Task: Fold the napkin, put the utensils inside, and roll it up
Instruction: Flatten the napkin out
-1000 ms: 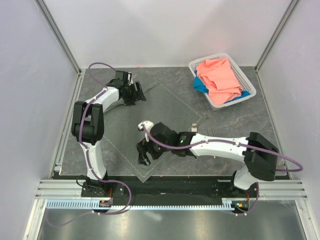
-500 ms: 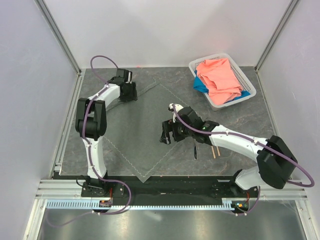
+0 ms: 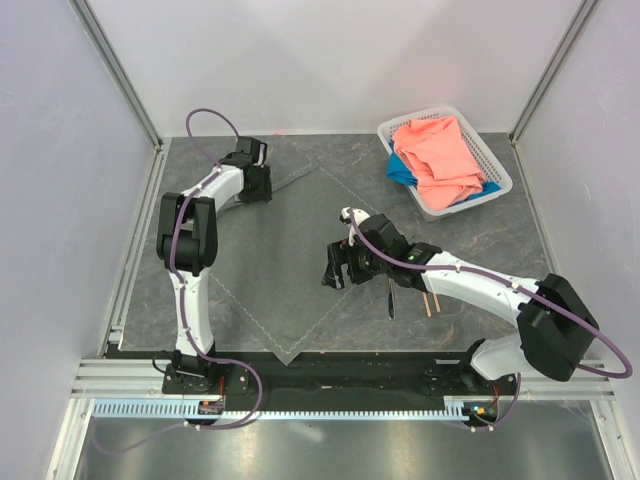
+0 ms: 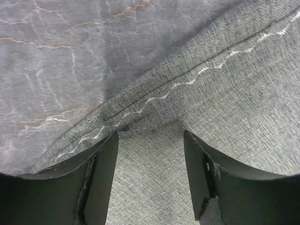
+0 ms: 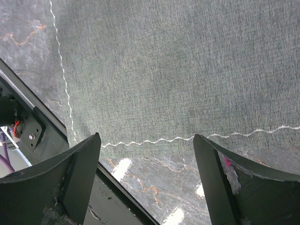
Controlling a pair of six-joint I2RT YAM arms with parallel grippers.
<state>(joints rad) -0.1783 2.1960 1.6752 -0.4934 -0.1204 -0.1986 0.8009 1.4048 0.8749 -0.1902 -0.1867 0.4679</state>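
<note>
The dark grey napkin (image 3: 290, 245) lies flat as a diamond on the table, its stitched hem showing in both wrist views. My left gripper (image 3: 261, 187) sits low at its far left edge. In the left wrist view its jaws (image 4: 150, 136) stand apart, with cloth lying between them and the raised hem (image 4: 159, 101) just past the tips. My right gripper (image 3: 333, 272) hovers wide open over the napkin's near right edge (image 5: 154, 139), holding nothing. The fork (image 3: 390, 298) and the chopsticks (image 3: 431, 301) lie on the table beside the right forearm, which partly hides them.
A white basket (image 3: 496, 170) at the back right holds a salmon-pink cloth (image 3: 438, 158) and a blue cloth (image 3: 400, 172). Metal rails run along the table's left edge (image 3: 133, 260) and its near edge (image 3: 340, 368).
My right gripper has swung from the napkin's near corner to the right and farther back, covering the far ends of the fork and chopsticks. The left jaws have narrowed at the far edge.
</note>
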